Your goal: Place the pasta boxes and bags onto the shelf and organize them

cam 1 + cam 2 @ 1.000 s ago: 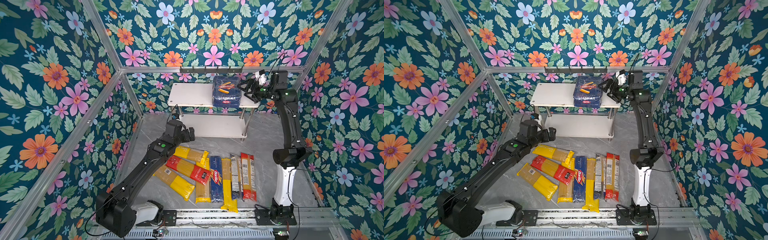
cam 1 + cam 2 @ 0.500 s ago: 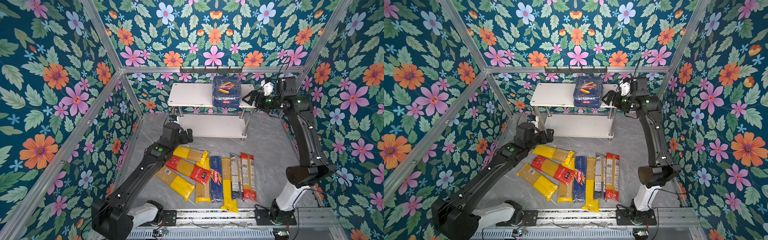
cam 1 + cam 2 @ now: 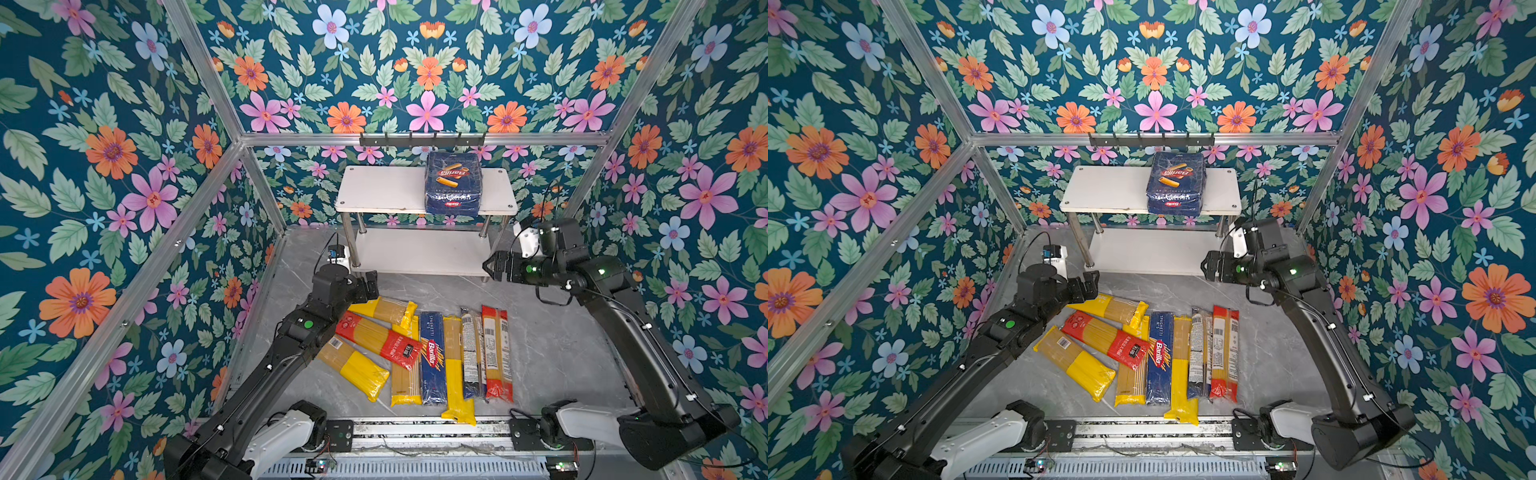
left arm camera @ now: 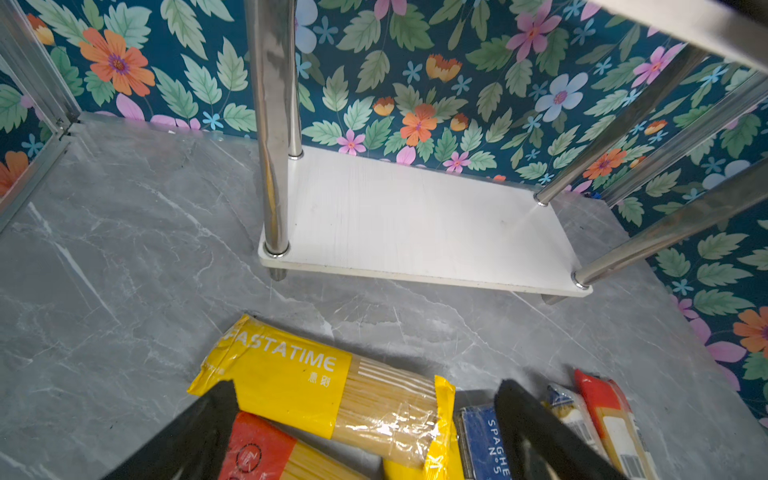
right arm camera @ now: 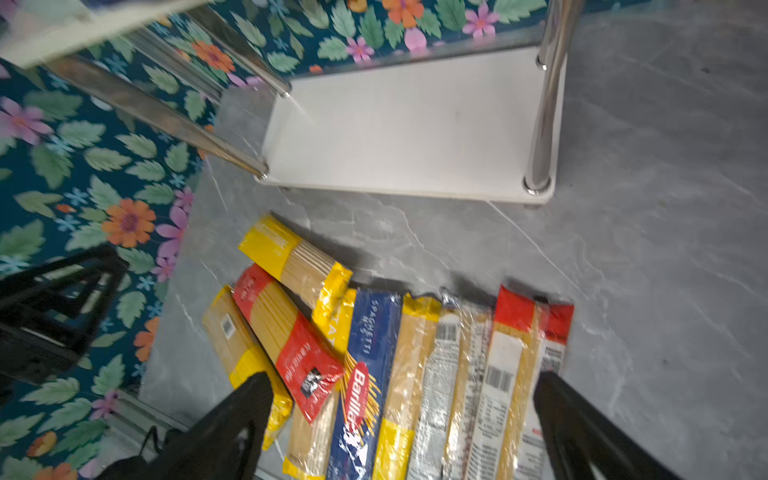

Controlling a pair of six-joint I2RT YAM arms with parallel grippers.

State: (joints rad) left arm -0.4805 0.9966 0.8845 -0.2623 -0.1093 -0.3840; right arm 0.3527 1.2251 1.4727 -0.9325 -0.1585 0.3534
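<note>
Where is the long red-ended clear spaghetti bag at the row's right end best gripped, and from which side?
Probably across its narrow width at mid-length, from above: the red-ended spaghetti bag lies flat, long and slim, its right edge free on the grey marble floor, nearest the open right gripper.

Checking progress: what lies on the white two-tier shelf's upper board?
Only a wide dark-blue Barilla rigatoni pack, toward the right end; the upper board directly under it is covered.

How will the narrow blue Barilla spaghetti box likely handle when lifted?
The blue Barilla box looks like carton, so probably stiff. Long and narrow, it may pivot if gripped off-centre. The yellow-banded bag alongside might get dragged.
</note>
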